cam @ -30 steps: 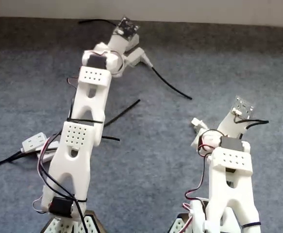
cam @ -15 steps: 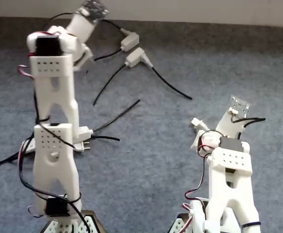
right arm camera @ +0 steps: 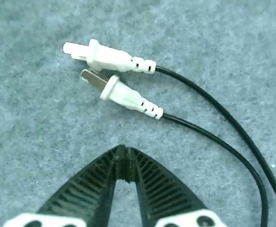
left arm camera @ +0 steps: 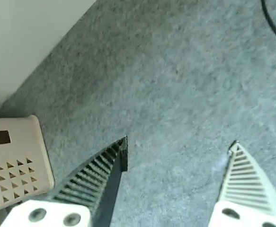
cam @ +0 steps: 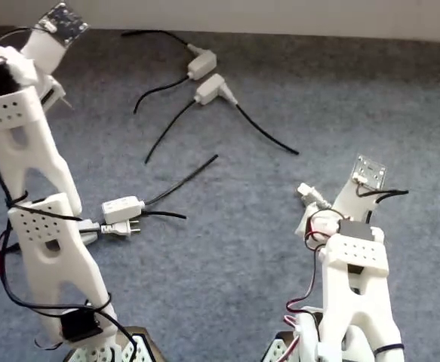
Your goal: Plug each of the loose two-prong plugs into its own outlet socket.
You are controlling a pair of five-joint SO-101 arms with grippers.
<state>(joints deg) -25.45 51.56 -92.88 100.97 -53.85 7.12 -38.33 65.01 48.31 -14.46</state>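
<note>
The left gripper (left arm camera: 178, 144) hangs with fingers spread wide over grey carpet (left arm camera: 185, 71) near a wall. The right gripper (right arm camera: 126, 163), fingers pressed together, faces two white two-prong plugs (right arm camera: 111, 56) lying side by side just beyond its tips.

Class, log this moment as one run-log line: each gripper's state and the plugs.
left gripper: open, empty, over carpet | right gripper: shut, empty, beside two-prong plugs | plugs: two, loose on carpet, prongs bare
</note>
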